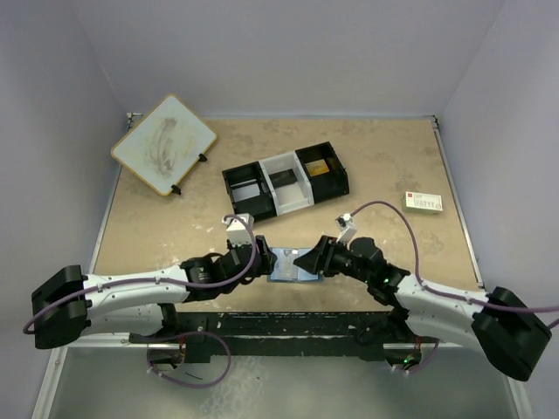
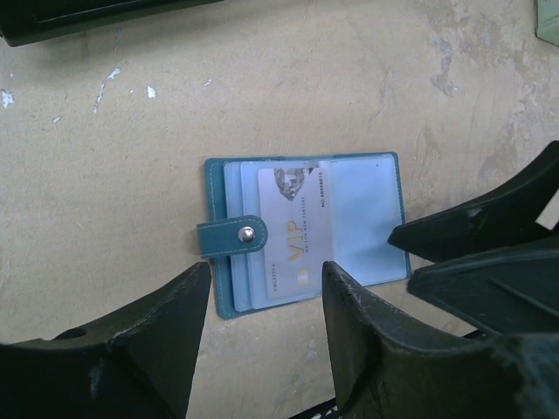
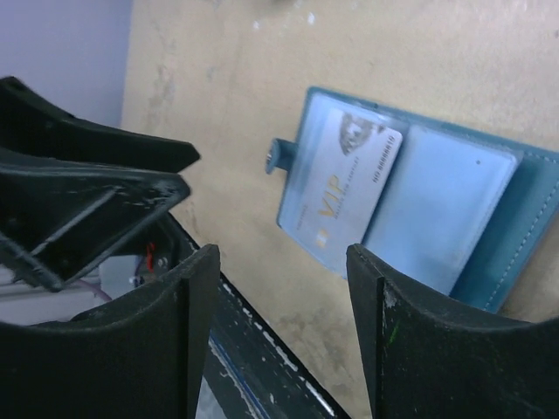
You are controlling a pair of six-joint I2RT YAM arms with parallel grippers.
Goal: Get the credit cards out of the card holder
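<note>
Small flat blue card holder (image 1: 288,264) lies open, inside up, on tan bench (image 1: 384,166) at near edge. Opened long axis runs left-right, claw to claw. Snap tab (image 2: 231,236) folded over one short end. White VIP card (image 2: 293,236) sits in pale pocket, crosswise to that axis. Left claw (image 1: 260,262) and right claw (image 1: 313,260) both spread, gripping nothing, flanking holder's ends. Black-and-white three-compartment tray (image 1: 284,182) behind, well apart. White and green box with red print (image 1: 424,202) far right.

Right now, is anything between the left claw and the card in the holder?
No object blocks it. The left claw hangs open beside the card holder; only its snap tab reaches the VIP card at one edge.
</note>
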